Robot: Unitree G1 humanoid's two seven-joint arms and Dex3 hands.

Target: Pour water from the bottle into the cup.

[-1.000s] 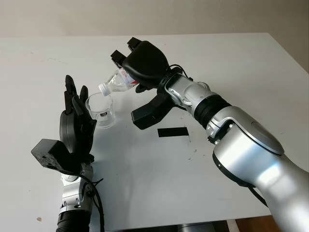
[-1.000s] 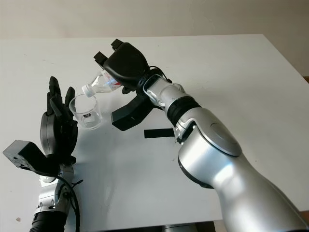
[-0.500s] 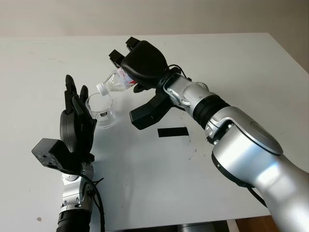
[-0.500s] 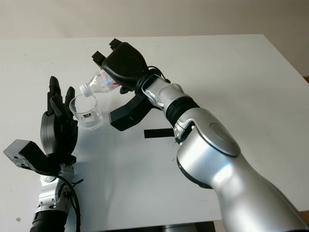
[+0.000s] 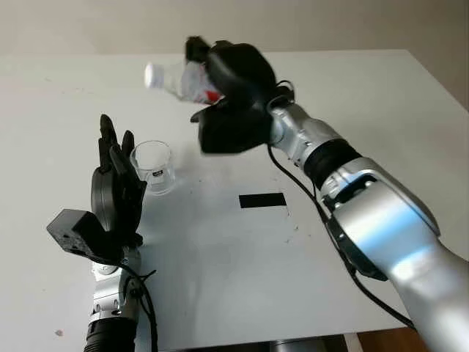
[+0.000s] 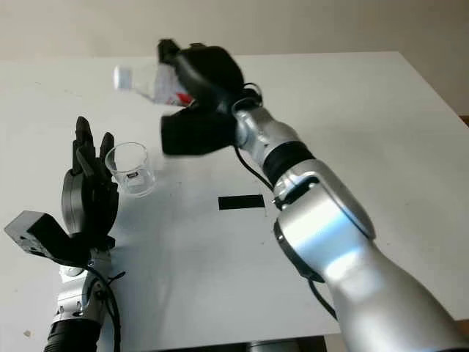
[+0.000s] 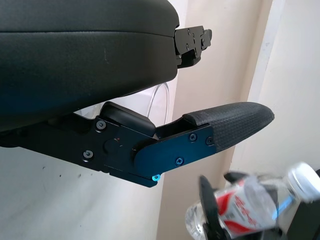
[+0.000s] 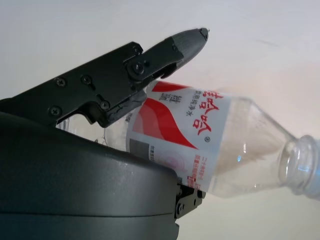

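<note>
A clear plastic bottle (image 5: 179,78) with a red and white label (image 8: 192,127) is held in the air by my right hand (image 5: 233,86), which is shut on it. The bottle lies roughly level, its white-capped neck (image 5: 152,73) pointing left, well above and behind the cup. The clear glass cup (image 5: 154,167) stands upright on the white table (image 5: 352,95). My left hand (image 5: 113,185) is open and upright just left of the cup, holding nothing. In the left wrist view the bottle (image 7: 250,207) shows beyond a left finger (image 7: 227,125).
A black strip of tape (image 5: 261,200) lies on the table right of the cup. My right forearm (image 5: 322,150) stretches over the table's middle from the lower right.
My right hand has lifted the bottle up and back from the cup's rim, swinging its neck from tilted down to about level. The cup and left hand have stayed put.
</note>
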